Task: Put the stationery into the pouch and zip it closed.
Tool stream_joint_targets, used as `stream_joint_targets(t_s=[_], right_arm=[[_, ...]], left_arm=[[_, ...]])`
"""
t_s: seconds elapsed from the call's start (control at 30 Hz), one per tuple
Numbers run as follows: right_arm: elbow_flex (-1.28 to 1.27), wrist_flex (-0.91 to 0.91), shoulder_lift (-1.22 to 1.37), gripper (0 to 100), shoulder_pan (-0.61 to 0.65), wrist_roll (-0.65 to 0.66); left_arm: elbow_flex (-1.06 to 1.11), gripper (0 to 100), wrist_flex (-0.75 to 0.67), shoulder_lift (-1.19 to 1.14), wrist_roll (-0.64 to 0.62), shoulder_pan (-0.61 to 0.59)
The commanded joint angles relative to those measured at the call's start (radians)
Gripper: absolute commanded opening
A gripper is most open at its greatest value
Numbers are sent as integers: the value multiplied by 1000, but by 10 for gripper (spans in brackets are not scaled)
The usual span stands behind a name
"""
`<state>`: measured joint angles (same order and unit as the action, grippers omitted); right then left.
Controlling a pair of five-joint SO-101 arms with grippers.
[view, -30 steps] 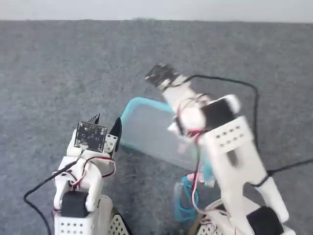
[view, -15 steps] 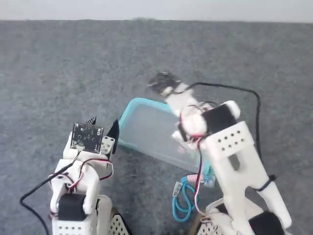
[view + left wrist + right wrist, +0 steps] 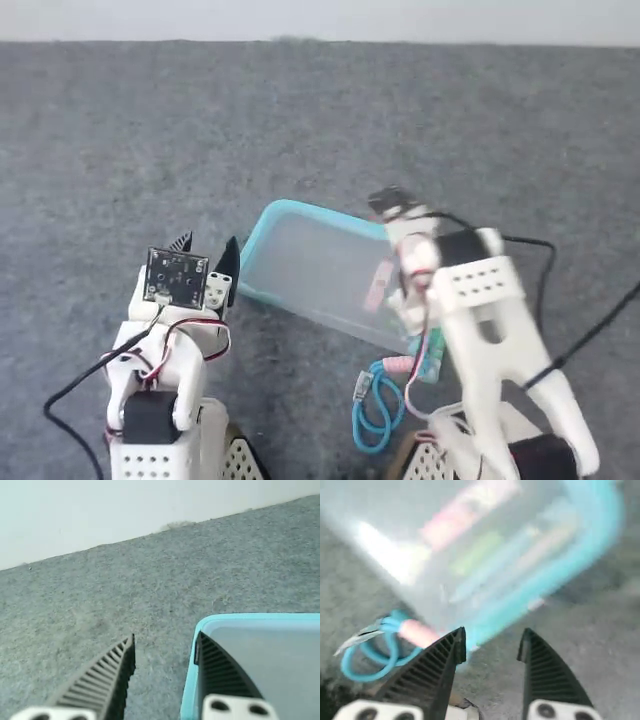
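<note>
A translucent pouch (image 3: 310, 265) with a cyan rim lies flat on the grey carpet. Pink (image 3: 455, 517) and green (image 3: 475, 552) stationery shows blurred through its skin near its right end. A cyan cord loop (image 3: 375, 405) with a pink piece (image 3: 417, 632) lies at that end, close to the right arm's base. My left gripper (image 3: 165, 640) is open by the pouch's left corner (image 3: 192, 645), with one finger over the cyan rim. My right gripper (image 3: 492, 635) is open and empty, just above the pouch's cyan edge near the cord loop (image 3: 375, 655).
Grey carpet (image 3: 150, 130) spreads wide to the far side and left, up to a pale wall. The right arm (image 3: 470, 290) leans over the pouch's right end, with black cables (image 3: 590, 340) trailing to the right.
The right arm has drawn back toward its base, from above the pouch's far edge to above its near right end. The left arm has barely moved.
</note>
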<state>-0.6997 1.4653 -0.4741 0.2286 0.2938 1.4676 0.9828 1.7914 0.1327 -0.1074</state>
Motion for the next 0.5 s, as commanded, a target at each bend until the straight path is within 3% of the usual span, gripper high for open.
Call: stream_joint_targets(t_s=[0.0,0.3,0.47], right_arm=[[40,-12,-45,124,-151,60],[-32,-48,62,97,-128,89],[-31,-110,162,99,-25,37]], left_arm=[[-12,191,-26,6,-12,-6],[-10,191,-28,6,-12,-5],[-10,191,-29,6,-12,-3]])
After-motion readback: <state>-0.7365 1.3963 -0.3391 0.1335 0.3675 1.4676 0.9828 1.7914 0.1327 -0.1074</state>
